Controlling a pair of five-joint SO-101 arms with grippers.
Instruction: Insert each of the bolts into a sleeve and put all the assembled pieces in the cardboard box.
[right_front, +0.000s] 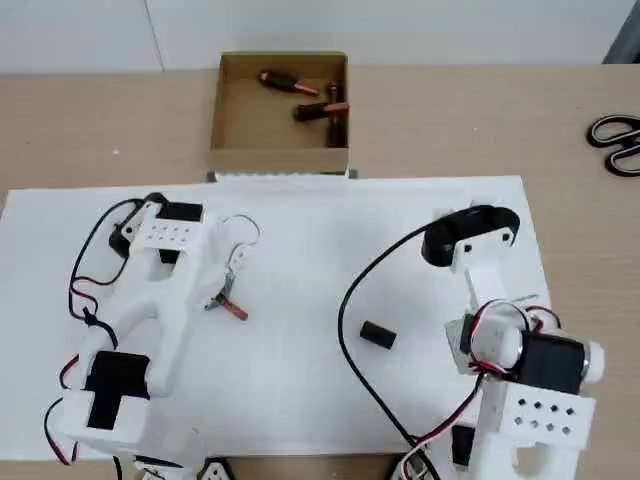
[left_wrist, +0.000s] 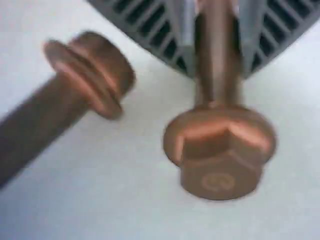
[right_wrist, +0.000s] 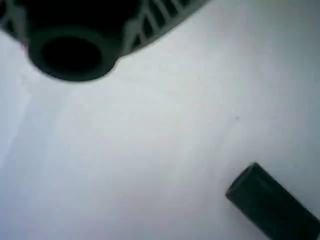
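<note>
My left gripper (left_wrist: 218, 45) is shut on the shank of a copper bolt (left_wrist: 220, 150), whose hex head points toward the camera. A second copper bolt (left_wrist: 75, 100) lies on the paper right beside it. In the high view this gripper (right_front: 228, 288) and a bolt (right_front: 234, 310) are at the paper's left middle. My right gripper (right_wrist: 75, 25) is shut on a black sleeve (right_wrist: 72, 57), its open bore facing the camera. Another black sleeve (right_wrist: 272, 202) lies loose on the paper (right_front: 377, 335). The cardboard box (right_front: 232, 120) stands at the back and holds assembled pieces (right_front: 318, 108).
A white paper sheet (right_front: 300, 400) covers the work area. Scissors (right_front: 615, 140) lie on the bare table at the far right. A black cable (right_front: 345, 320) loops across the paper near the loose sleeve.
</note>
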